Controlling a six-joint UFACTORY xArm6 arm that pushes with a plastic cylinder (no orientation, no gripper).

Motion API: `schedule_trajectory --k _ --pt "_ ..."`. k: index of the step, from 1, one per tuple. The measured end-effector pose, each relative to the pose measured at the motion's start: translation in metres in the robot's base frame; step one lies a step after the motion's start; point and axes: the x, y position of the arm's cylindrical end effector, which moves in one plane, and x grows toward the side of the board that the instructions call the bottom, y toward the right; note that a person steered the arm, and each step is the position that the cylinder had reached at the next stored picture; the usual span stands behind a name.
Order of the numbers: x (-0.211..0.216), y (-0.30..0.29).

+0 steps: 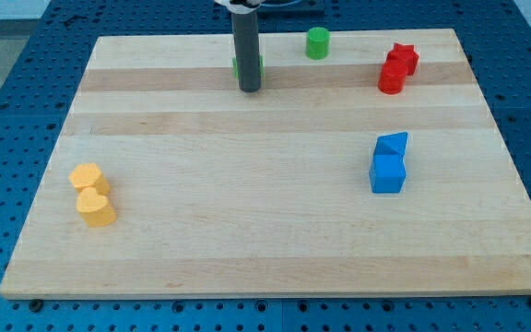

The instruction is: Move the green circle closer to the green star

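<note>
Surroundings: red blocks [397,68] upper right, touching; blue blocks [389,163] right of centre; yellow blocks [92,195] lower left.
My tip [250,89]: bare rod, no fingers, holding nothing; planted before green star [260,65], mostly hiding it.
Green circle [317,42]: top centre, right of star, apart.
Board [247,231]: pale wood, grained.
</note>
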Motion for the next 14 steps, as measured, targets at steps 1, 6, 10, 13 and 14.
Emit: schedule_trajectory --k 1,6,10,13,14 --pt "-0.005 0.000" --pt "-0.115 -0.013" --pt "-0.116 0.097" --pt "-0.116 0.145" --pt "-0.114 0.140"
